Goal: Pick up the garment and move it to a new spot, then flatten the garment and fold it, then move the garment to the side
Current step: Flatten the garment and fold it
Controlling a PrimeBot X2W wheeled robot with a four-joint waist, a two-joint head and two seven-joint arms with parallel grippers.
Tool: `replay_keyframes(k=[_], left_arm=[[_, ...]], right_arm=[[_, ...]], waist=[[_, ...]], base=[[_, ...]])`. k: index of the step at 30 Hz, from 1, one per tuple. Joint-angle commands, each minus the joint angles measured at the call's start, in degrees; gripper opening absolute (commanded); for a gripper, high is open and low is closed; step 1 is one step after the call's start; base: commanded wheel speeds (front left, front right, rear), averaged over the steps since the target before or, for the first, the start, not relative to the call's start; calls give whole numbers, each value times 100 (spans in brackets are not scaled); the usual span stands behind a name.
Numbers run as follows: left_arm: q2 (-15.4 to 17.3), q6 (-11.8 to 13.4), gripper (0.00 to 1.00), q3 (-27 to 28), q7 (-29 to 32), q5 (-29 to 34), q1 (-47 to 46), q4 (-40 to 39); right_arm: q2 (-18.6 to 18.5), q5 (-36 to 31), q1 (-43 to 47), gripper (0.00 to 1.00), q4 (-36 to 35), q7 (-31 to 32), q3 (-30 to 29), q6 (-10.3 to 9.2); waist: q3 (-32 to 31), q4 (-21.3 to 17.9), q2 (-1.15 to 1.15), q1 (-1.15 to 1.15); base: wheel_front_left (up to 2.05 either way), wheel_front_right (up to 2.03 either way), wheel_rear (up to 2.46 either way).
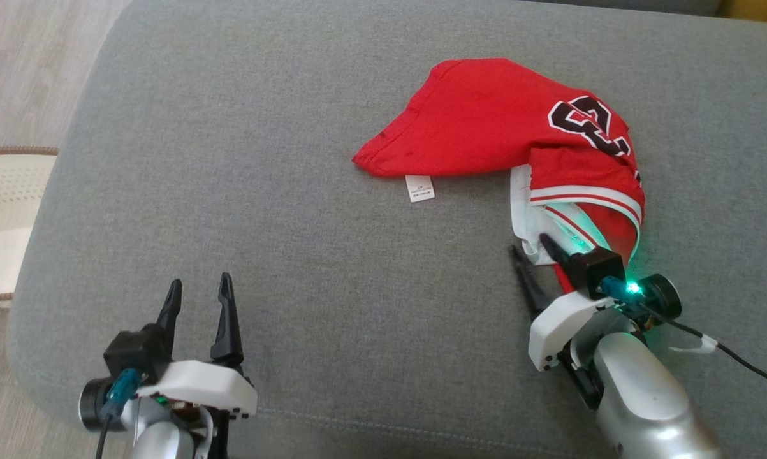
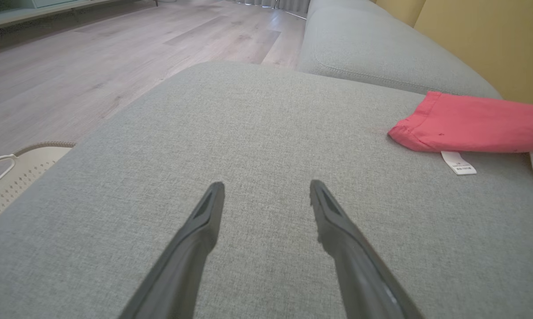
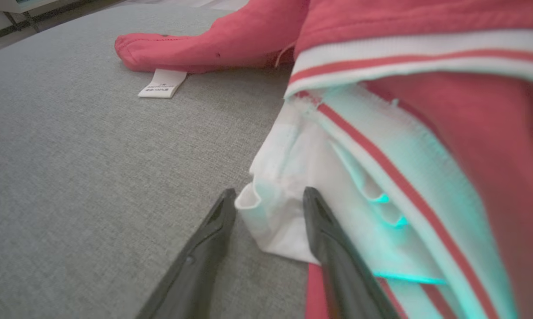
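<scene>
Garment (image 1: 485,121) crumpled on grey cushion (image 1: 281,191), right of centre. Right gripper (image 1: 530,243) at its white hem, fingers apart astride fold, not clamped. Left gripper (image 1: 201,280) spread wide, empty, over cushion front-left.

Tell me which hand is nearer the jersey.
Right. The right hand is at the white edge of the jersey, a fold between its fingers; the left hand is over the cushion, well to the jersey's left.
</scene>
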Motion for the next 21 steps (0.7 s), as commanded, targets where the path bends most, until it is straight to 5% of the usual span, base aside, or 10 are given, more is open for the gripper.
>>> replay_keyframes(k=[1,12,21], left_arm=[[30,27,100,176,-33,-26,-199,-137],[30,17,100,196,-33,-70,-89,-95],[30,15,100,-91,-33,-260,-59,-54]], right_arm=[[-9,-35,166,0,62,114,106,36],[-96,-226,-761,0,-886,-282,-98,36],[-1050,-192,-2966,0,-1533,314,635,36]], waist=[[-6,3,0,0],[-288,138,0,0],[-437,618,0,0]], base=[[0,0,0],[0,0,0],[0,0,0]])
